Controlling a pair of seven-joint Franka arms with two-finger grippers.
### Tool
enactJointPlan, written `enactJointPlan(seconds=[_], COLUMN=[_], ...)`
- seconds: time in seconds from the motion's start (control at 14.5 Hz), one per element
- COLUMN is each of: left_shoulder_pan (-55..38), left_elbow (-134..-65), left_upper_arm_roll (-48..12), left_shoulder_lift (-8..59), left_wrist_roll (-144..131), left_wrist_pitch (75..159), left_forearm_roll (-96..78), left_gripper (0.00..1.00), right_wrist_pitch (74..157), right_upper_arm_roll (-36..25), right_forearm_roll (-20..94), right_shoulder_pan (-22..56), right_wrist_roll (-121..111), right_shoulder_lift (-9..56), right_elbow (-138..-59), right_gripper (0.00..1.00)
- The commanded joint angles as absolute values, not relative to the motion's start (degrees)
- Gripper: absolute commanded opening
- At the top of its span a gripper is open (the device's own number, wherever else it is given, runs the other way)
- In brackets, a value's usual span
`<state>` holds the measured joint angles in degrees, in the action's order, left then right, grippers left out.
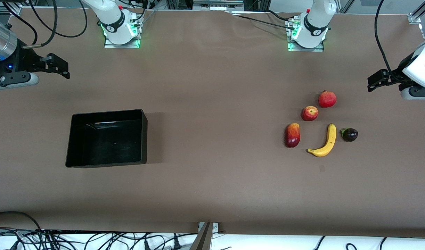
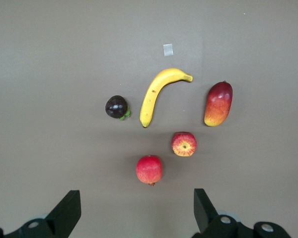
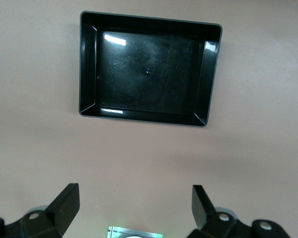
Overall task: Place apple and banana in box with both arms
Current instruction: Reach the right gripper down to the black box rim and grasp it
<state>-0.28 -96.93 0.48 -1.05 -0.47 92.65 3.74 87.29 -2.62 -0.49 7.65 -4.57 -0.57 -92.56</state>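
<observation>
The apple (image 1: pixel 309 113) lies on the brown table toward the left arm's end, with the banana (image 1: pixel 325 140) nearer to the front camera than it. Both show in the left wrist view, the apple (image 2: pixel 184 144) and the banana (image 2: pixel 156 94). The black box (image 1: pixel 104 139) stands empty toward the right arm's end and also shows in the right wrist view (image 3: pixel 139 74). My left gripper (image 1: pixel 374 83) (image 2: pixel 137 210) is open and empty, up over the table at the left arm's end. My right gripper (image 1: pixel 61 67) (image 3: pixel 136 206) is open and empty, up over the table at the right arm's end.
A plain red round fruit with a crown tip (image 1: pixel 327 99) lies beside the apple, farther from the front camera. A red-and-yellow mango (image 1: pixel 292 135) and a dark purple fruit (image 1: pixel 350 134) flank the banana. The arm bases (image 1: pixel 122 31) (image 1: pixel 308 34) stand at the table's back edge.
</observation>
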Motion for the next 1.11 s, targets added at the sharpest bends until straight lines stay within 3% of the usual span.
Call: enactJointPlan(seconds=[0.0, 0.48, 0.83, 1.04], left_shoulder_pan=[-0.1, 0.1, 0.2, 0.3], left_elbow=[-96.9, -96.7, -96.7, -96.7], left_upper_arm_roll=[0.2, 0.3, 0.4, 0.4], left_shoulder_lift=[-1.1, -1.1, -1.1, -1.2], left_wrist_roll=[0.2, 0.2, 0.3, 0.3], left_wrist_pitch=[92.5, 92.5, 92.0, 92.0], left_forearm_roll=[2.9, 3.0, 3.0, 3.0], left_gripper=[1.00, 1.00, 1.00, 1.00], right_wrist_pitch=[86.8, 88.6, 112.3, 122.4], right_upper_arm_roll=[-2.7, -3.2, -9.5, -12.0], right_forearm_roll=[-1.4, -2.5, -4.4, -4.0], right_shoulder_pan=[7.8, 6.8, 6.2, 5.5], right_wrist_roll=[-5.0, -4.7, -4.6, -5.0], right_shoulder_lift=[-0.8, 3.5, 10.5, 16.9], right_elbow=[-91.7, -93.0, -107.5, -110.6], right_gripper=[1.00, 1.00, 1.00, 1.00])
